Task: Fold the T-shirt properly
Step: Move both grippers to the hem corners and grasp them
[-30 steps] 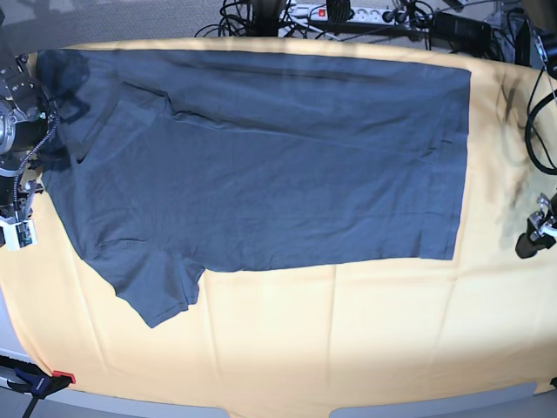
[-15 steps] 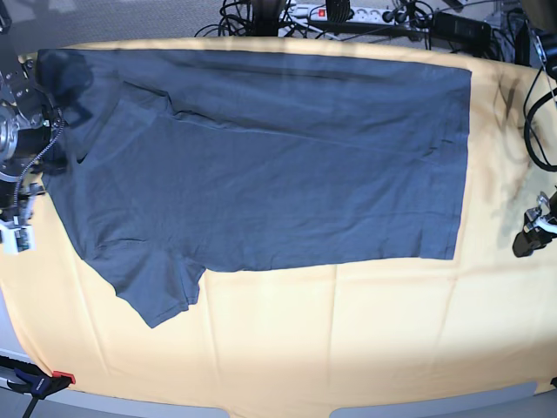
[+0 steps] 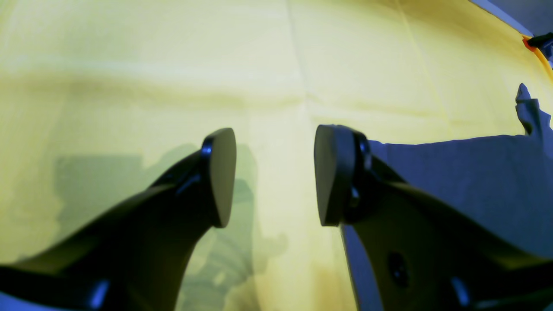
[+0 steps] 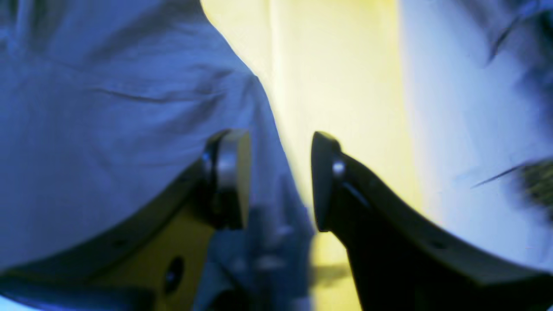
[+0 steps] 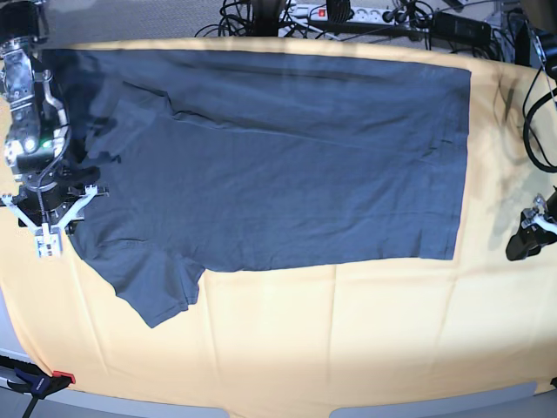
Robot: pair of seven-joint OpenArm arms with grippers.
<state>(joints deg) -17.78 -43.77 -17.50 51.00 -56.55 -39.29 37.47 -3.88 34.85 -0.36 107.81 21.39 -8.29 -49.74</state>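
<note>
- Jaws of right gripper [image 4: 280, 181] parted, nothing between them, straddling the T-shirt [image 5: 278, 157] edge at its collar end.
- Left gripper [image 3: 274, 175] jaws apart, empty, over yellow cloth [image 5: 348, 340] just beside the hem.
- T-shirt lies spread flat on the cloth; folding looks unfinished, most steps left.
- Cables [image 5: 348, 13] beyond the shirt's far edge.
</note>
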